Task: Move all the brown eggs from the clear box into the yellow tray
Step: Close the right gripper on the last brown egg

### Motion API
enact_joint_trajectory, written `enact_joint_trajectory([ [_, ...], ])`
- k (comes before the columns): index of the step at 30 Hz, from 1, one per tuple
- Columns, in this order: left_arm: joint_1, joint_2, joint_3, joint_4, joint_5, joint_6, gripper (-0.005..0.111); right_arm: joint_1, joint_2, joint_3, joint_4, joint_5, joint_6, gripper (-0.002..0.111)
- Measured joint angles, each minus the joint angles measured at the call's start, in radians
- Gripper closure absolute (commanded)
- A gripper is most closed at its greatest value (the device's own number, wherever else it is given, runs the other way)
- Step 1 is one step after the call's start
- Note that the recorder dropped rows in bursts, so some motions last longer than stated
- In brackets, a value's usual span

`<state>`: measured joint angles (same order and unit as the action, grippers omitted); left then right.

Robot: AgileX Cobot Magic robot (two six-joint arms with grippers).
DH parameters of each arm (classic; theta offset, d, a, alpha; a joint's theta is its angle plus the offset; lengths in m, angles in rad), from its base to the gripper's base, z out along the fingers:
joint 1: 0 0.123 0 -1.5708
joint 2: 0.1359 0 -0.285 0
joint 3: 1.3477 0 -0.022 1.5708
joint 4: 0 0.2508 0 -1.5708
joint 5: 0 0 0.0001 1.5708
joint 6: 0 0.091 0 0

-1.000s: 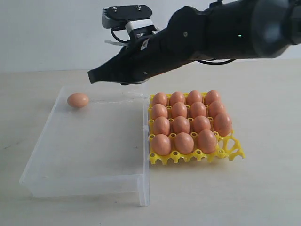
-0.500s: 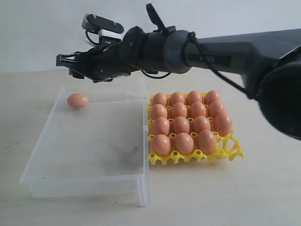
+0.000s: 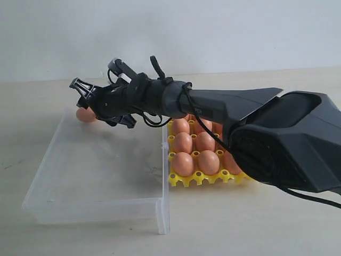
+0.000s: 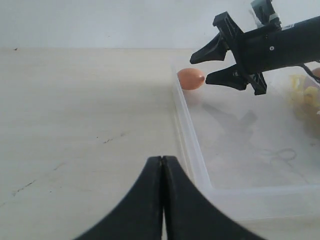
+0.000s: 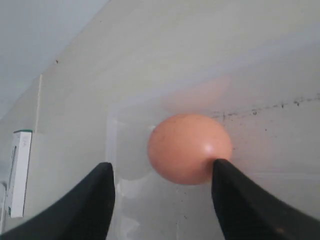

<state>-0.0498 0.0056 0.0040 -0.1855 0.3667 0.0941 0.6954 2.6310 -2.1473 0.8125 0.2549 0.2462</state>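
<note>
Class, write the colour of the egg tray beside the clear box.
The egg tray is bright yellow; the exterior view shows it best.

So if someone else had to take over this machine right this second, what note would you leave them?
Right gripper: open, jaws just short of the one egg in the box, at its far left corner; not gripped yet.
Left gripper: shut, empty, over the table beside the box.
Done: the tray holds many eggs; the arm hides part of it, so no count.
To do: close on the egg, lift it, and set it in whichever tray cup is free.
</note>
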Motion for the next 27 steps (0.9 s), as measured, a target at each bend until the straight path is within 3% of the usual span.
enact_joint_trajectory([
  [27,0.000,0.000,0.000,0.000,0.000,0.000,0.107,0.001,0.108,-0.133,0.040,-0.059,0.030,0.047],
])
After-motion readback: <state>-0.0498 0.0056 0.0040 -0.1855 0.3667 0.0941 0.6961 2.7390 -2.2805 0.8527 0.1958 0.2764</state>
